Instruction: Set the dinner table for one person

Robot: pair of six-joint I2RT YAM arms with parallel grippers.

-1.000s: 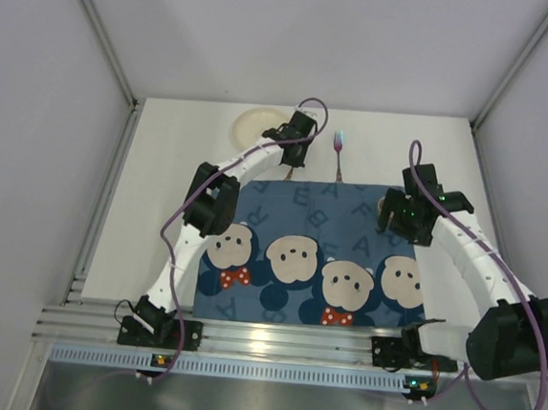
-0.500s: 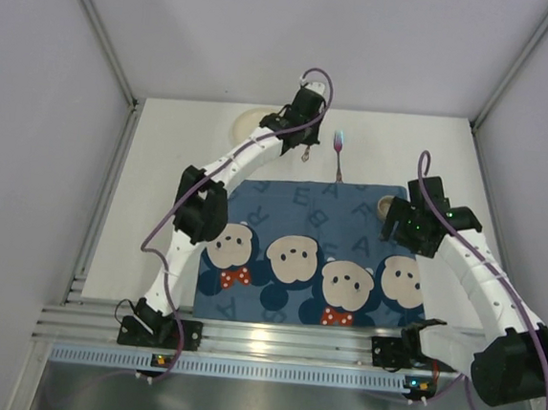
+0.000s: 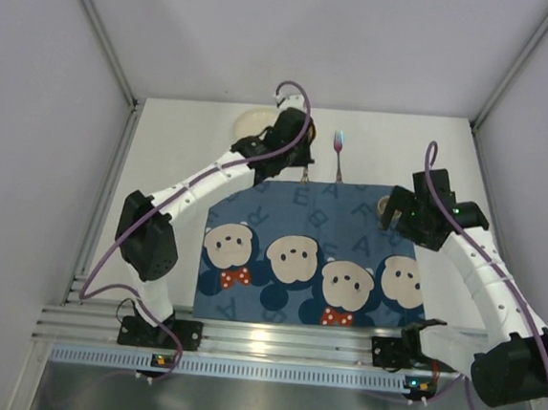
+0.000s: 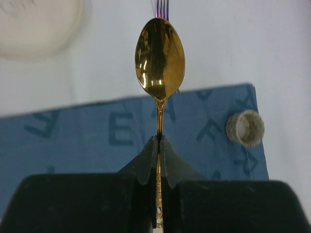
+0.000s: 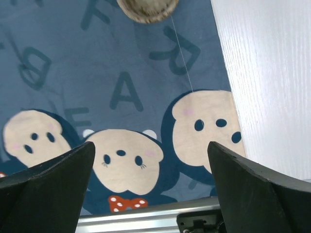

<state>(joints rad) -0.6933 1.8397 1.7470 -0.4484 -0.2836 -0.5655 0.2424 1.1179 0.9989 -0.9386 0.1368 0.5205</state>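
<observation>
Carrying spoon (image 4: 160, 58), left gripper (image 4: 159, 145) clamped tight on its handle, above placemat's (image 3: 311, 218) 12 o'clock edge; right gripper (image 5: 150, 148) gaping, empty. Next, likely: lower spoon flat onto placemat.

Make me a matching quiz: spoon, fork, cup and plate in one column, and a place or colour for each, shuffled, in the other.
1 spoon
2 fork
3 cup
4 plate

A on the mat's corner
B cream, partly hidden by the left arm
C clamped in the left tool
D on the table, tines tinted purple

Pairs: 1-C, 2-D, 3-A, 4-B
</observation>
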